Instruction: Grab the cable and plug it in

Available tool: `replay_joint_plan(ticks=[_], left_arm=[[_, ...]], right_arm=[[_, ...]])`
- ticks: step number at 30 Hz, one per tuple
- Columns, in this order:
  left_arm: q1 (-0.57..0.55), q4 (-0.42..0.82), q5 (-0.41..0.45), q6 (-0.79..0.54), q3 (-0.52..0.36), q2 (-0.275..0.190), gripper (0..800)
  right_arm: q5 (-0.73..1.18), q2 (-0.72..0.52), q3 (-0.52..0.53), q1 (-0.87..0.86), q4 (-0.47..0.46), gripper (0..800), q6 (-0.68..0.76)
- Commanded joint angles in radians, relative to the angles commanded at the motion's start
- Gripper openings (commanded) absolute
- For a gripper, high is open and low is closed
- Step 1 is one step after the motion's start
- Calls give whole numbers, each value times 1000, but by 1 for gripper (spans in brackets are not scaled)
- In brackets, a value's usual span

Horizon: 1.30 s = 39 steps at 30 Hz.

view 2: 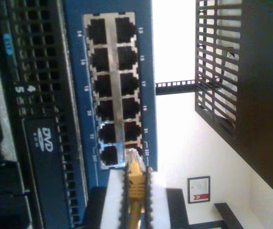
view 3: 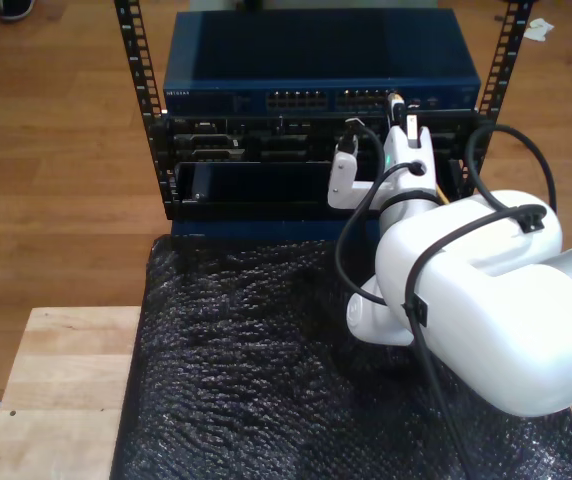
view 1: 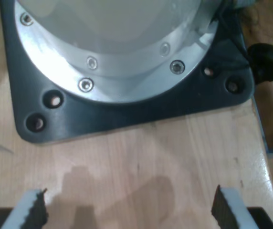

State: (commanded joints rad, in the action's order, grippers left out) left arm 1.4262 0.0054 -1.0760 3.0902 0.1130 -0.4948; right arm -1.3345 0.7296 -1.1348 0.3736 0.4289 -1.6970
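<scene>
The yellow-orange cable point(view 2: 135, 191) runs between the white fingers point(view 2: 112, 200) of my second gripper point(view 2: 136, 174), which is shut on it. Its clear plug point(view 2: 133, 154) sits at the mouth of the next-to-last port in the port block point(view 2: 112, 90) of the blue switch point(view 2: 74, 71); I cannot tell whether it is seated. In the exterior view my second gripper point(view 3: 399, 112) reaches up to the switch point(view 3: 316, 60) at the rack's top, the cable tip point(view 3: 394, 97) at the port row. My first gripper point(view 1: 129, 210) is open over bare wood, nothing between its fingers point(view 1: 31, 212).
Under the switch sits black rack gear point(view 3: 266, 150) with a DVD drive point(view 2: 48, 143). A black bubble-wrap mat point(view 3: 246, 380) covers the wooden table point(view 3: 56, 380). The white arm point(view 3: 476, 300) fills the exterior view's right. A dark arm base plate point(view 1: 127, 114) lies just past my first gripper.
</scene>
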Motion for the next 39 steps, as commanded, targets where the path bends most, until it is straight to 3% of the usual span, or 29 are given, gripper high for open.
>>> replay_joint_plan(ticks=[39], left_arm=[[2, 0, 0, 0, 0, 0, 800]], right_arm=[[9, 17, -28, -2, 0, 0, 0]])
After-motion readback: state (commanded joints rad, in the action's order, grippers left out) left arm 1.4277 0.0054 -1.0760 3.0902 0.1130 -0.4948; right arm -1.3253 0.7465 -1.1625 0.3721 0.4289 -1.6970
